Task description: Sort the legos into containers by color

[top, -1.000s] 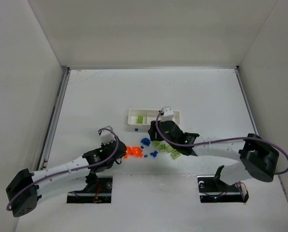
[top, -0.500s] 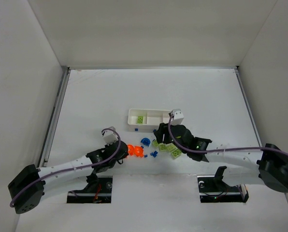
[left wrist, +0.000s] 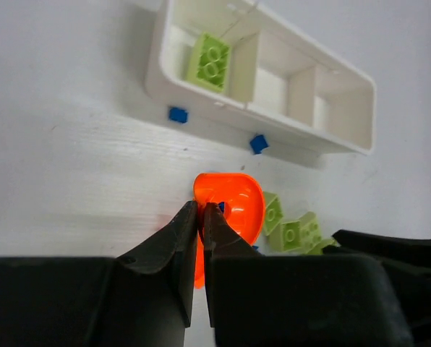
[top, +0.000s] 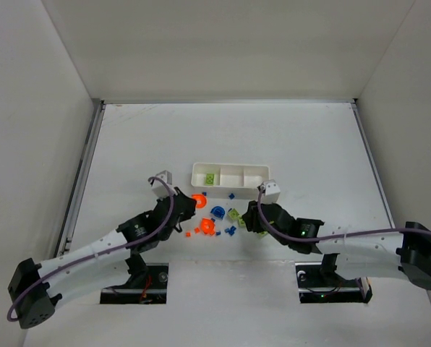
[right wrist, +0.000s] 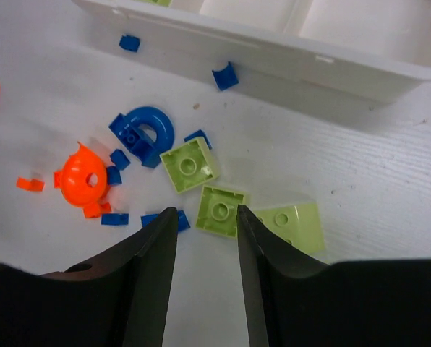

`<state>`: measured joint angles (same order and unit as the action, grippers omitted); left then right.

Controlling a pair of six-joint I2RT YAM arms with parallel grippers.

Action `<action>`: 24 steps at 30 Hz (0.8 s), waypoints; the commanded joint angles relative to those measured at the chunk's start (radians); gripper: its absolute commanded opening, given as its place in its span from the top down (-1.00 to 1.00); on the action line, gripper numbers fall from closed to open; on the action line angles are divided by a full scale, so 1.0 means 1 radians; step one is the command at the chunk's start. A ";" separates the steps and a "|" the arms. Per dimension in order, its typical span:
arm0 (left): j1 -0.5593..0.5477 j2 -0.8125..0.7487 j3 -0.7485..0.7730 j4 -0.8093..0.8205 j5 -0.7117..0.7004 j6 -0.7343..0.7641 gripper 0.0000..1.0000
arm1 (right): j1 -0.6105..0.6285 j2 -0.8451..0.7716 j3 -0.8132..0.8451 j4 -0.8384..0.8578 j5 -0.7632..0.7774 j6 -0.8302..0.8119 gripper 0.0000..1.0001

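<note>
My left gripper is shut on the edge of a round orange lego and holds it above the table, near the white tray; it shows in the top view. The tray holds one lime green lego in its left compartment; the other two show nothing. My right gripper is open just above a lime green lego, with two more green ones beside it. Another orange lego and a blue arch lie left of it.
Small blue bits lie along the tray's front wall. Tiny orange bits and blue bits are scattered round the pile. White walls close the table on three sides.
My left gripper has lifted the round orange lego and carried it up toward the tray. My right arm has drawn back from the tray and lowered over the green legos.
</note>
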<state>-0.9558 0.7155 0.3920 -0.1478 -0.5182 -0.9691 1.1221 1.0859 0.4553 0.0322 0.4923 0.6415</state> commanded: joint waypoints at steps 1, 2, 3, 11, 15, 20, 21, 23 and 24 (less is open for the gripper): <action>0.018 0.123 0.134 0.123 0.010 0.114 0.93 | 0.017 0.005 -0.012 -0.012 0.031 0.032 0.10; 0.028 0.186 0.169 0.154 0.029 0.137 0.92 | 0.021 0.015 -0.009 -0.012 0.031 0.032 0.08; 0.038 0.249 0.206 0.181 0.050 0.153 0.92 | 0.028 0.026 -0.004 -0.012 0.032 0.029 0.06; 0.148 0.675 0.432 0.343 0.227 0.181 0.90 | 0.089 0.058 0.011 -0.005 0.048 0.001 -0.02; 0.171 0.797 0.521 0.355 0.262 0.191 0.87 | 0.094 0.049 0.005 0.001 0.048 0.001 -0.04; 0.177 0.923 0.602 0.346 0.274 0.205 0.77 | 0.092 0.042 0.011 0.003 0.049 -0.005 -0.05; 0.177 0.941 0.613 0.346 0.279 0.207 0.68 | 0.092 0.042 0.016 0.000 0.049 -0.006 -0.06; 0.176 0.949 0.616 0.349 0.282 0.207 0.51 | 0.094 0.043 0.032 -0.003 0.046 -0.017 -0.08; 0.176 0.944 0.613 0.352 0.282 0.207 0.44 | 0.094 0.046 0.040 -0.005 0.046 -0.025 -0.09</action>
<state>-0.7834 1.6752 0.9710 0.1764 -0.2508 -0.7799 1.2064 1.1454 0.4458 0.0071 0.5175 0.6426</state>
